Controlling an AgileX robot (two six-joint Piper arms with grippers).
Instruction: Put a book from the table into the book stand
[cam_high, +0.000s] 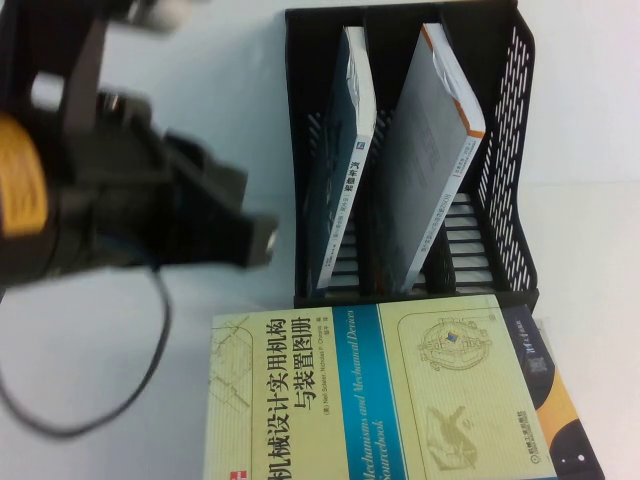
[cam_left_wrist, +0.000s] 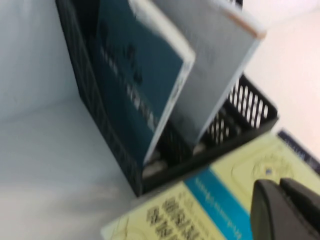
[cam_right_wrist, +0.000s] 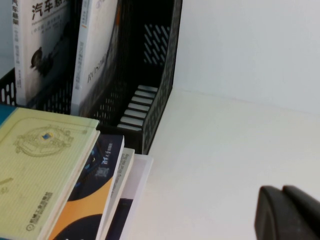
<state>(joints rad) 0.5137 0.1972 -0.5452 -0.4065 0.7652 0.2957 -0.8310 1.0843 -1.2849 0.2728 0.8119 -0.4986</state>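
While upright in slatted stand (cam_high: 505, 150), thick book (cam_high: 435, 150)

Left pincer (cam_high: 262, 240) hovers raised at the left; right pincer (cam_right_wrist: 287, 212) is raised too.

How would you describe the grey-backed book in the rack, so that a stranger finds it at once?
Find the black book stand at the back of the table. Two books lean inside; take the book in the middle slot. Its grey back and orange edge distinguish it from the teal book.
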